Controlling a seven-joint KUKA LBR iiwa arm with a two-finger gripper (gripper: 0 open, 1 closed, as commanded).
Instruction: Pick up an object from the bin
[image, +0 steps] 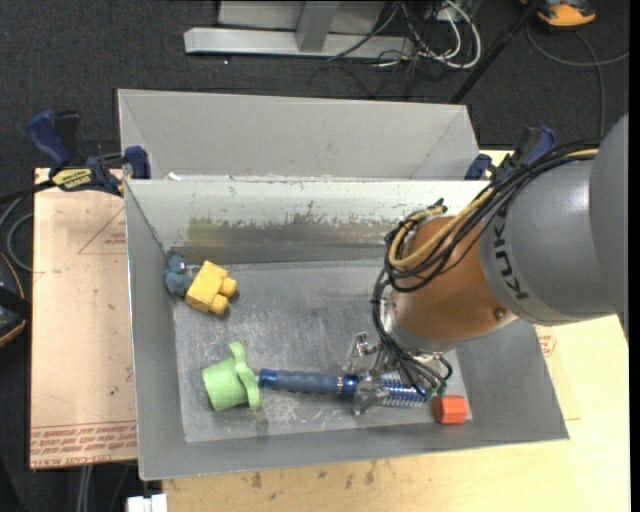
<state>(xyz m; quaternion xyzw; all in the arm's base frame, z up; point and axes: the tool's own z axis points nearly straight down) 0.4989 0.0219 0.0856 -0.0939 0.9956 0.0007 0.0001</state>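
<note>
We start with the grey metal bin (300, 240), whose sloping walls run down to a scratched floor. The arm (560, 240) comes in from the right as a thick grey body. Below it sits a rounded brown-orange cover (440, 290) with dark cables looped over its top (all of this belongs to the robot).

The hand (375, 385) is down low, close to the bin floor near the front wall, somewhat right of the middle. The cover and the metal parts around it hide how far open the hand is, so we cannot tell, and we cannot see anything held in it.

The largest loose thing is a light green piece (228, 380) with a wide round end, lying in the front left part of the floor. A blue rod (300, 382) reaches from it toward the right, and its right end lies right at the hand. This rod is the thing nearest the hand.

A yellow block (210, 288) rests near the back left corner, well apart from the hand. An orange cube (452, 409) lies just to the right of the hand, near the front wall. A blue-grey thing (177, 275) touches the yellow block's left side; we cannot make out what it is.
</note>
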